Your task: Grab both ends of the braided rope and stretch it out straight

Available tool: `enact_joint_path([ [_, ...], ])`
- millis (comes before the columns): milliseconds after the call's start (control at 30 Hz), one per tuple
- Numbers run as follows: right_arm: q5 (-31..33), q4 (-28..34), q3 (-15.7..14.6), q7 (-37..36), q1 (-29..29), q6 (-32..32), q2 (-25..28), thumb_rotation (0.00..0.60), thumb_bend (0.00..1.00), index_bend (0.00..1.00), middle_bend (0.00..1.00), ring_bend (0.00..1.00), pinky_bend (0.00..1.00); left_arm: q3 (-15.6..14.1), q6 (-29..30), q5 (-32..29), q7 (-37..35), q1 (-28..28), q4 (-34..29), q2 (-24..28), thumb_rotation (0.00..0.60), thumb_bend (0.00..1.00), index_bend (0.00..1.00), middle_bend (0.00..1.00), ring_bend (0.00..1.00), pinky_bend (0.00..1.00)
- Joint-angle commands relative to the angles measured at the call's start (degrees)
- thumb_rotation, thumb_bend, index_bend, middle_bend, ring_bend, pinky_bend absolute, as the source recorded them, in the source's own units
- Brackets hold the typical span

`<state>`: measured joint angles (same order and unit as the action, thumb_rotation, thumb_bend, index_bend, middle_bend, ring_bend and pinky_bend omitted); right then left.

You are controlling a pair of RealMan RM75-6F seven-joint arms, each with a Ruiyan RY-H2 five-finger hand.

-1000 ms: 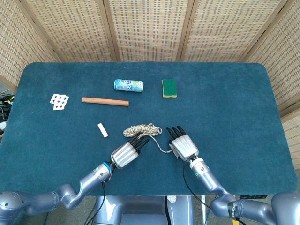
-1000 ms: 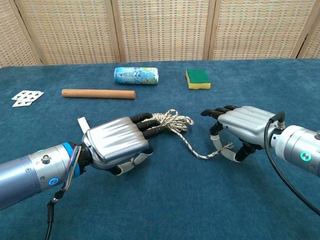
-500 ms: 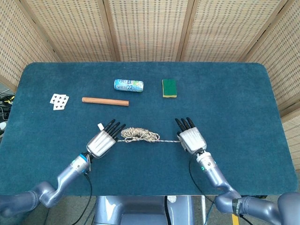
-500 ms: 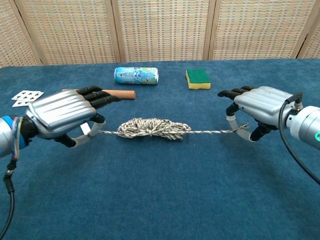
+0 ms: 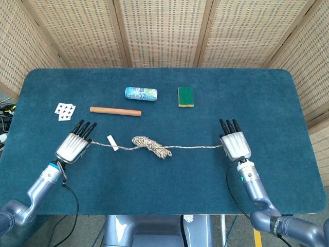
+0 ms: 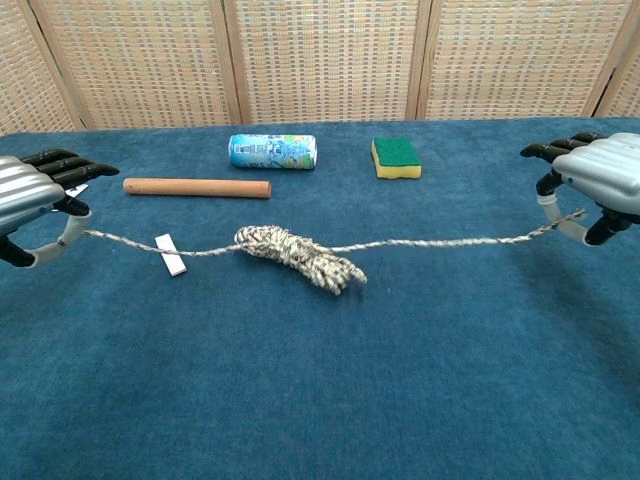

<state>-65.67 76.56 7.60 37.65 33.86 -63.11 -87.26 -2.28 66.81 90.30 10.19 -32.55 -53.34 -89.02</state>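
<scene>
The braided rope (image 5: 151, 145) (image 6: 300, 257) runs across the table's middle as a thin line with a tangled bundle left of centre. My left hand (image 5: 74, 145) (image 6: 30, 205) pinches the rope's left end near the table's left side. At the far right my right hand (image 5: 235, 145) (image 6: 598, 185) pinches the other end. The strand between them is nearly straight and sags slightly at the bundle. It passes over a small white piece (image 5: 112, 142) (image 6: 171, 254).
A wooden dowel (image 5: 115, 110) (image 6: 196, 187), a can lying on its side (image 5: 141, 93) (image 6: 272, 151) and a green and yellow sponge (image 5: 185, 96) (image 6: 396, 156) lie behind the rope. Playing cards (image 5: 65, 110) sit at the far left. The blue table (image 5: 257, 103) ends near the wicker screens.
Both hands have moved apart, the left one leftward and the right one rightward. The rope has drawn out longer and the bundle has shrunk and shifted.
</scene>
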Motion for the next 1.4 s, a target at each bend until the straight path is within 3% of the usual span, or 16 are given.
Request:
enact_joint_path([
  [33,0.27,-0.56,-0.36,0.16,-0.41,-0.14,0.06,0.6,0.5,0.66,0.0,0.0,0.0,-0.35,0.48,0.13,-2.2,0.86,2.13,-0.62,0.6,0.42,0.67,0.0,0.0,0.0],
  [367,0.06,-2.28,-0.71,-0.7,-1.07,-0.44,-0.51,0.6,0.5,0.66,0.0,0.0,0.0,0.08,0.87,0.49,-2.24,0.9,1.88,-1.35,0.6,0.42,0.67,0.0,0.0,0.0],
  [433,-0.11,-2.39,-0.66,-1.0,-1.25,-0.75,-0.57,0.6,0.48,0.62,0.0,0.0,0.0,0.07,0.87,0.49,-2.52,1.02,1.34,-1.05,0.6,0.37,0.65,0.0,0.0,0.0],
  [467,-0.19,-2.3,-0.62,-1.21,-1.39,-0.99,-0.55,0.6,0.46,0.57,0.0,0.0,0.0,0.09,0.99,0.48,-2.89,1.12,1.06,-0.85,0.6,0.27,0.57,0.0,0.0,0.0],
  [500,-0.25,-2.06,-0.56,-1.49,-1.55,-1.24,-0.5,0.6,0.4,0.45,0.0,0.0,0.0,0.09,1.08,0.44,-3.34,1.26,0.74,-0.62,0.6,0.19,0.45,0.0,0.0,0.0],
  [567,-0.44,-0.26,0.03,-3.09,-2.17,-2.45,-0.07,0.6,0.22,0.2,0.0,0.0,0.0,0.41,1.81,0.05,-5.76,1.79,-1.32,0.55,0.6,0.01,0.08,0.0,0.0,0.0],
  [600,-0.79,0.65,0.16,-3.81,-2.44,-2.98,0.28,0.6,0.1,0.07,0.0,0.0,0.0,0.53,2.27,0.03,-6.58,1.98,-2.38,1.23,0.6,0.0,0.01,0.0,0.0,0.0],
  [700,-4.4,5.47,0.63,-8.74,-4.0,-6.92,2.52,0.6,0.0,0.0,0.0,0.0,0.0,2.05,6.46,-0.66,-10.56,3.59,-8.29,4.64,0.6,0.0,0.0,0.0,0.0,0.0],
  [867,-11.11,13.47,-0.12,-14.35,-7.33,-14.04,6.96,0.6,0.0,0.0,0.0,0.0,0.0,3.66,11.31,-2.97,-13.53,7.22,-18.97,10.65,0.6,0.0,0.0,0.0,0.0,0.0],
  [1000,-15.83,19.39,-3.11,-19.49,-11.1,-17.87,11.07,0.6,0.0,0.0,0.0,0.0,0.0,3.57,16.17,-4.29,-11.93,11.58,-26.47,13.84,0.6,0.0,0.0,0.0,0.0,0.0],
  [1167,-21.0,19.95,-6.56,-22.62,-15.12,-22.36,12.09,0.6,0.0,0.0,0.0,0.0,0.0,1.69,20.42,-4.31,-9.22,16.45,-32.45,15.35,0.6,0.0,0.0,0.0,0.0,0.0],
  [1400,-25.86,15.6,-9.38,-25.24,-20.49,-28.64,9.5,0.6,0.0,0.0,0.0,0.0,0.0,-2.27,25.59,-1.64,-7.3,22.89,-37.17,16.42,0.6,0.0,0.0,0.0,0.0,0.0],
])
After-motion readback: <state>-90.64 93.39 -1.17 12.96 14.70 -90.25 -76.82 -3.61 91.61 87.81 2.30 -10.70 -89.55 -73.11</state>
